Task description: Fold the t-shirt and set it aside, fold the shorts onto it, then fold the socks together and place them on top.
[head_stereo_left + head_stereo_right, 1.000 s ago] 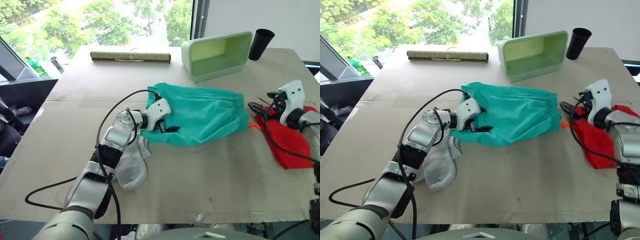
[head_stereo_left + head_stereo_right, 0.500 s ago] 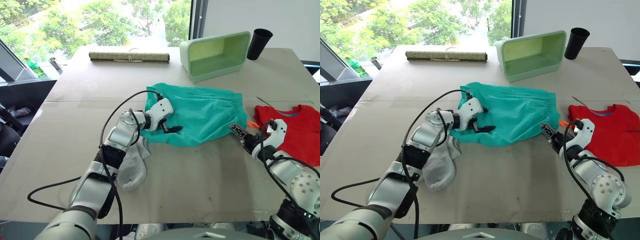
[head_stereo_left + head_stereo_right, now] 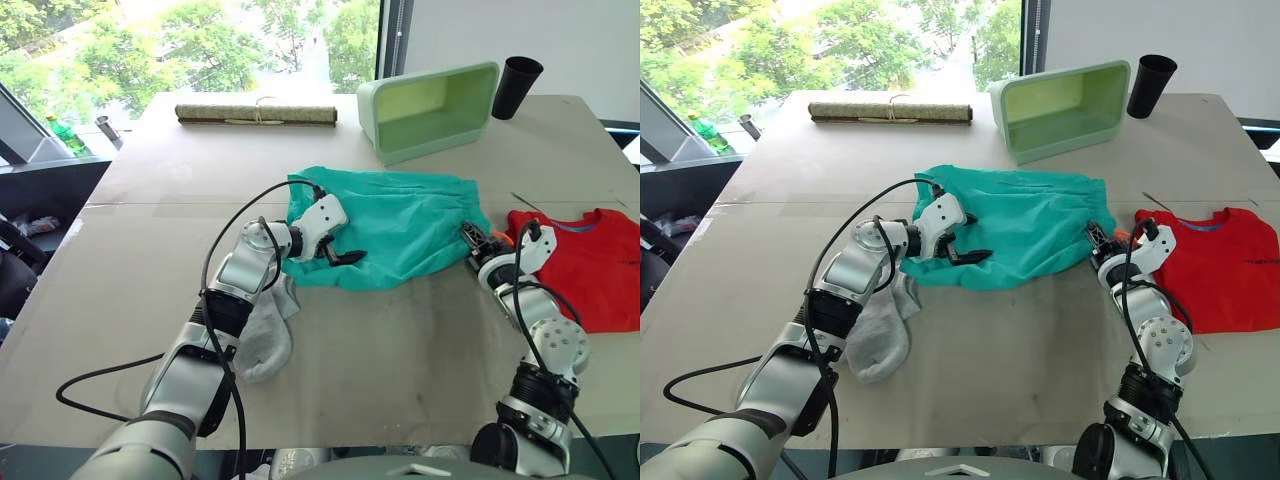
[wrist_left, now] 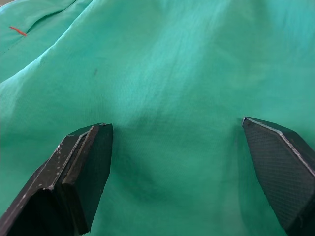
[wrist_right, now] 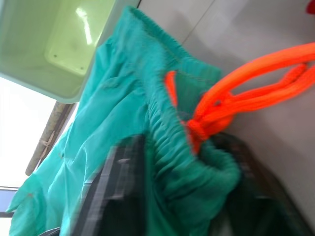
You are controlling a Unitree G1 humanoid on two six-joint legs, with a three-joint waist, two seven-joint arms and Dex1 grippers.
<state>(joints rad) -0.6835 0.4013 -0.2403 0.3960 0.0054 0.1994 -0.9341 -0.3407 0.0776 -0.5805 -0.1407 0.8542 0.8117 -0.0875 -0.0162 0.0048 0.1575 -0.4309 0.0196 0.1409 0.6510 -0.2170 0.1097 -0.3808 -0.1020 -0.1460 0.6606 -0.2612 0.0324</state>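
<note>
Table (image 3: 380, 360) carries everything, laid out in brown cardboard. Shorts (image 3: 400, 225) lie spread near the middle, waistband end toward the robot's right, wrinkled, not yet folded. T-shirt (image 3: 590, 265) sits folded flat at the right edge, well apart from the shorts' body but near the waistband, so step one looks done. Green bin (image 3: 430, 110) lies on its side at the far edge, black cup (image 3: 517, 88) beside it, rolled mat (image 3: 258, 114) farther left. Socks (image 3: 265, 335) lie under the left forearm, near the shorts' left end, untouched.

Left gripper (image 3: 337, 254) rests over the shorts' left end, fingers (image 4: 83, 167) spread wide with flat cloth between them, nothing pinched. Right gripper (image 3: 476, 243) is at the waistband corner; the wrist view has gathered waistband bunched between its fingers (image 5: 118, 182), orange drawstring (image 5: 236, 98) knotted right there, so it looks clamped on the shorts.

Risks, judged: the right pinch may catch the drawstring too, or only the drawstring, and a pull would cinch the waist instead of lifting cloth. Left side has no hold yet, so a one-sided lift would drag and twist the shorts. Left forearm could sweep the socks along. Carrying over, the shorts could rumple the folded t-shirt.
</note>
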